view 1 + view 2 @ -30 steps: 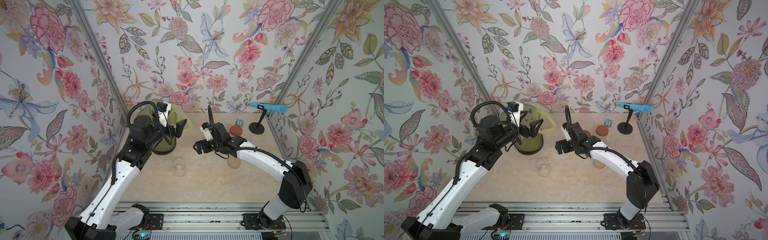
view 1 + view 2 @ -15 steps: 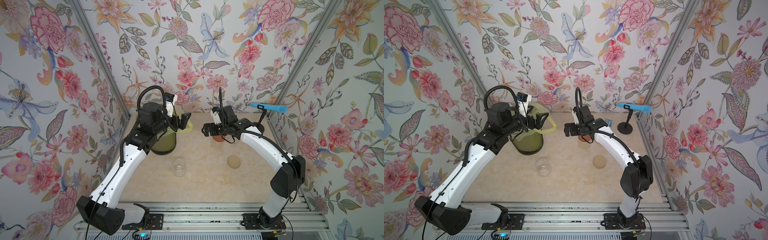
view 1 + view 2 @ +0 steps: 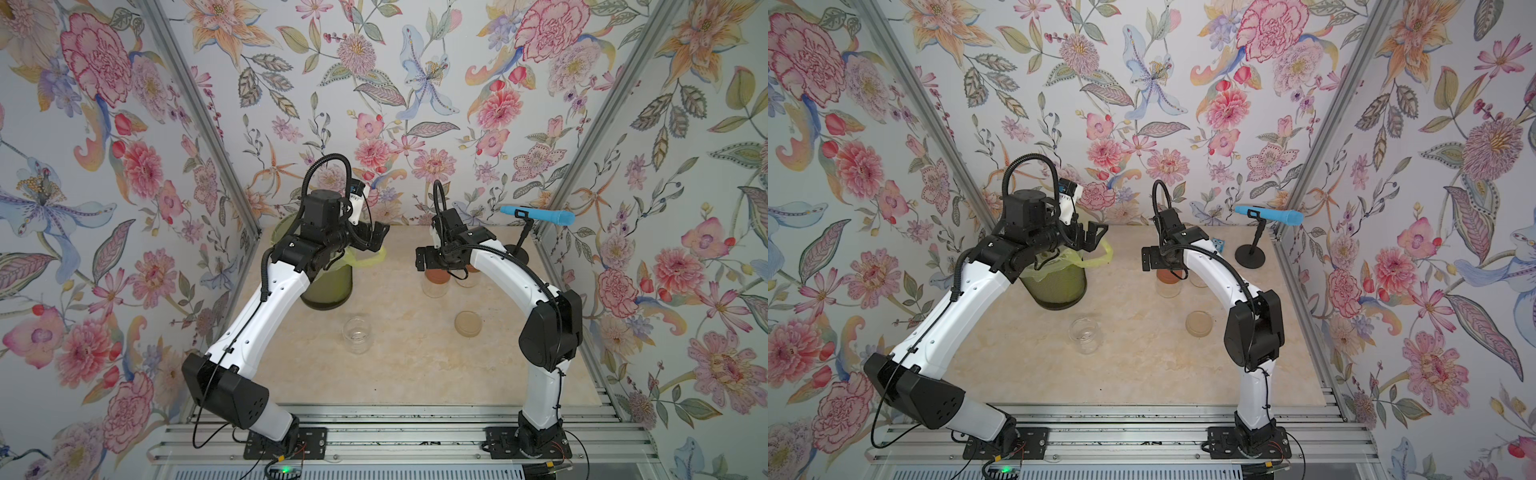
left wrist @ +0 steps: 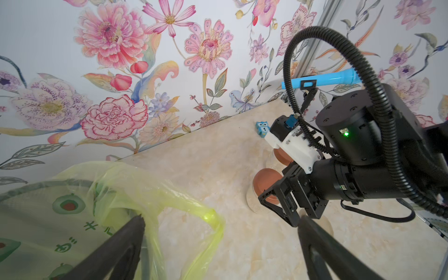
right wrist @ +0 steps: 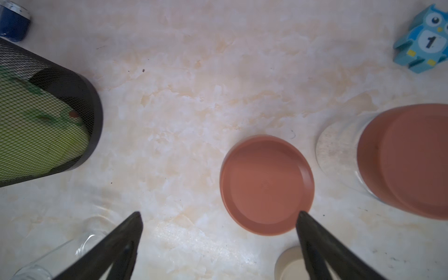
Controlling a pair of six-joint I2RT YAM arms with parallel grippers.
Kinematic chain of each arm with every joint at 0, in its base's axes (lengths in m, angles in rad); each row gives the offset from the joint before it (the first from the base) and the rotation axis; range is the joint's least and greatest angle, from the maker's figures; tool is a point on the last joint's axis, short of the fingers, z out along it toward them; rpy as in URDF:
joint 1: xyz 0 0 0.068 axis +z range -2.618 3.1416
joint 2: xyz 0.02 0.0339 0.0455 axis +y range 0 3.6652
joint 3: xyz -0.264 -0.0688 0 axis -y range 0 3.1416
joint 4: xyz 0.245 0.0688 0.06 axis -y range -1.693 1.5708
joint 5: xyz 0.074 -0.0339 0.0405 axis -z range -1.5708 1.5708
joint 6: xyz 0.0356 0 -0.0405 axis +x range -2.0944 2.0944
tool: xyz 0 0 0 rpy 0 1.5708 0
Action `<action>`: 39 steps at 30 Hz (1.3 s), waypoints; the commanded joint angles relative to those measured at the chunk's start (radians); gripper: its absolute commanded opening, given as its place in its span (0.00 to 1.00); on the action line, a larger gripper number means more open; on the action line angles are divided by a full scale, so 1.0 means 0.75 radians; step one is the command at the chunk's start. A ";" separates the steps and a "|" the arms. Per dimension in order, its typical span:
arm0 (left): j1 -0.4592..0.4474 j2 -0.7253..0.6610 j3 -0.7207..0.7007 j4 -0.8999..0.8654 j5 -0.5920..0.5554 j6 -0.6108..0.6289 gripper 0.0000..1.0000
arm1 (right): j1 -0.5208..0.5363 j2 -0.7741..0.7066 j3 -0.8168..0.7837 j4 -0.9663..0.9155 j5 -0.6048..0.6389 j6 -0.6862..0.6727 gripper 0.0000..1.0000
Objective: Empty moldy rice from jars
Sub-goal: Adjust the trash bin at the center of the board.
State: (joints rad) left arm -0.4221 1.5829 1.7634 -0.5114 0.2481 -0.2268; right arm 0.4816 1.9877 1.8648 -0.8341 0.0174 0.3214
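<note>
Two jars with reddish-brown lids stand at the back right: the nearer jar [image 3: 436, 286] [image 3: 1169, 286] [image 5: 266, 185] and the farther jar [image 3: 467, 279] [image 5: 407, 160]. Pale moldy rice [image 4: 254, 206] [image 5: 334, 150] shows through their glass. My right gripper [image 3: 430, 262] [image 3: 1152, 264] [image 5: 218, 215] hangs open just above the nearer jar's lid, holding nothing. A third jar [image 3: 357, 332] [image 3: 1084, 332] stands lidless in the middle, and no rice shows in it. Its beige lid [image 3: 468, 323] [image 5: 289, 263] lies to the right. My left gripper [image 3: 376, 237] [image 3: 1094, 235] [image 4: 220, 218] is open above the bin's rim.
A black mesh bin [image 3: 328, 286] [image 5: 43, 131] with a yellow-green liner [image 4: 169, 201] stands at the back left. A blue microphone on a black stand [image 3: 538, 215] and a small blue owl block [image 3: 1217, 244] [image 5: 421, 41] are at the back right, near the wall.
My right gripper moved toward the back wall, from mid-table to above the lidded jars. The left arm lowered a little and carried its open gripper back and right over the bin's rim.
</note>
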 commanded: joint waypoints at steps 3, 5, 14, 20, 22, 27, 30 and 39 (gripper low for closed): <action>-0.008 0.194 0.264 -0.277 -0.197 -0.021 1.00 | -0.031 0.042 0.082 -0.092 0.037 0.040 1.00; -0.009 0.260 0.355 -0.353 -0.221 -0.036 0.99 | -0.037 0.066 0.107 -0.114 0.036 0.043 1.00; 0.006 0.341 0.415 -0.455 -0.333 -0.085 1.00 | -0.053 0.146 0.186 -0.154 0.028 0.050 1.00; 0.013 0.337 0.354 -0.502 -0.348 -0.103 1.00 | -0.061 0.150 0.186 -0.154 0.016 0.046 1.00; 0.018 0.305 0.308 -0.496 -0.333 -0.110 1.00 | -0.064 0.148 0.183 -0.153 0.019 0.045 1.00; 0.020 0.229 0.174 -0.502 -0.291 -0.116 1.00 | -0.079 0.159 0.192 -0.155 0.012 0.044 1.00; 0.021 0.185 0.088 -0.511 -0.272 -0.118 1.00 | -0.086 0.166 0.206 -0.154 0.004 0.048 1.00; 0.032 0.022 -0.134 -0.515 -0.244 -0.142 1.00 | -0.090 0.193 0.223 -0.154 -0.015 0.053 1.00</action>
State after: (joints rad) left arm -0.4076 1.6566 1.7042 -0.8677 0.0418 -0.3042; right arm 0.4179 2.0987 2.0048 -0.9245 0.0154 0.3485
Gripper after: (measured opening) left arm 0.996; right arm 0.996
